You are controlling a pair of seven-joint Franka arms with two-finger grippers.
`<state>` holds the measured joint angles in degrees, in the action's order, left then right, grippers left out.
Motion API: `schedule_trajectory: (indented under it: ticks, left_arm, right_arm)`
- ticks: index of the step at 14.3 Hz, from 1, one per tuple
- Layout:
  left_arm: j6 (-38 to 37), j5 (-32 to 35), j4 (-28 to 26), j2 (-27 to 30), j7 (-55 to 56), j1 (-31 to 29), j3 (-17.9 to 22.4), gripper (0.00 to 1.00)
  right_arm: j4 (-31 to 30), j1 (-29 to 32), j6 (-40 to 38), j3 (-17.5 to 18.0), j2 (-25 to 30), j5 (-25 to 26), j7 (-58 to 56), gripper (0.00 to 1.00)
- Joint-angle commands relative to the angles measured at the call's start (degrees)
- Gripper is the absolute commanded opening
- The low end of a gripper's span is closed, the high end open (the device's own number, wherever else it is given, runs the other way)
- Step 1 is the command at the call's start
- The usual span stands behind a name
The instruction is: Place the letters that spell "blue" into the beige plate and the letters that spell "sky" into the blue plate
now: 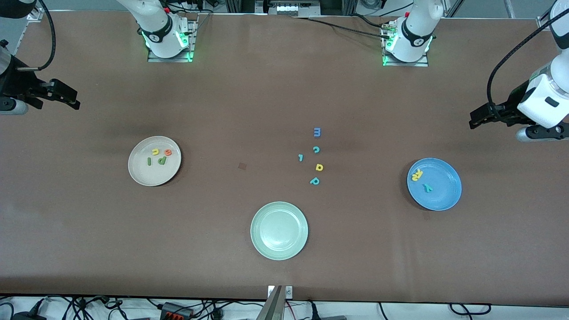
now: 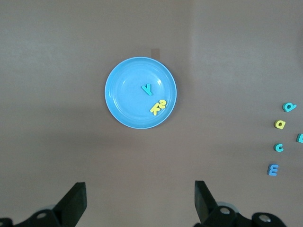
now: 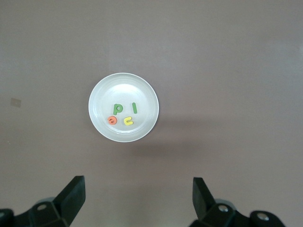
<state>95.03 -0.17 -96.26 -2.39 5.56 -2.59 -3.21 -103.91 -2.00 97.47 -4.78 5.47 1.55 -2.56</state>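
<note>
Beige plate [image 1: 133, 171], toward the right arm's end, carries the four "blue" letters [image 1: 158, 157]; blue plate [image 1: 449, 195], toward the left arm's end, carries the "sky" letters [image 1: 421, 180]. From the left wrist I see the left gripper [image 2: 140, 202] released over bare table. From the right wrist, the right gripper [image 3: 138, 197] likewise gapes empty.

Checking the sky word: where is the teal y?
In the front view, the teal y lies in the blue plate toward the left arm's end, beside the yellow letters.
</note>
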Motion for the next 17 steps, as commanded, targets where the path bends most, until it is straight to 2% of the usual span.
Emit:
schedule_trajectory:
  ticks: [1,3,5,10,17]
  left_arm:
    - [-2.0,-0.6,6.5,-6.2,-1.8,-0.5,-0.1,1.0]
    - [-2.0,-0.1,9.0,-8.4,-5.4,-0.5,0.3,1.0]
    - [-1.9,0.2,9.2,-9.0,-9.8,-1.1,0.4,1.0]
    - [-0.6,-0.5,9.3,-12.3,-10.0,-1.3,0.3,1.0]
    - [-0.6,-0.5,9.3,-10.3,-10.2,-0.8,-0.6,1.0]
  right_arm:
    - [0.7,0.9,-0.4,0.6,-0.1,0.8,-0.3,1.0]
    - [0.7,0.9,-0.8,0.6,-0.1,0.8,-0.4,1.0]
    - [0.7,1.1,-1.0,0.5,-0.1,0.8,-0.5,1.0]
    - [0.8,1.1,-1.0,0.3,0.1,0.8,-1.1,1.0]
    - [0.8,1.2,-1.0,0.3,0.1,0.8,-1.3,1.0]
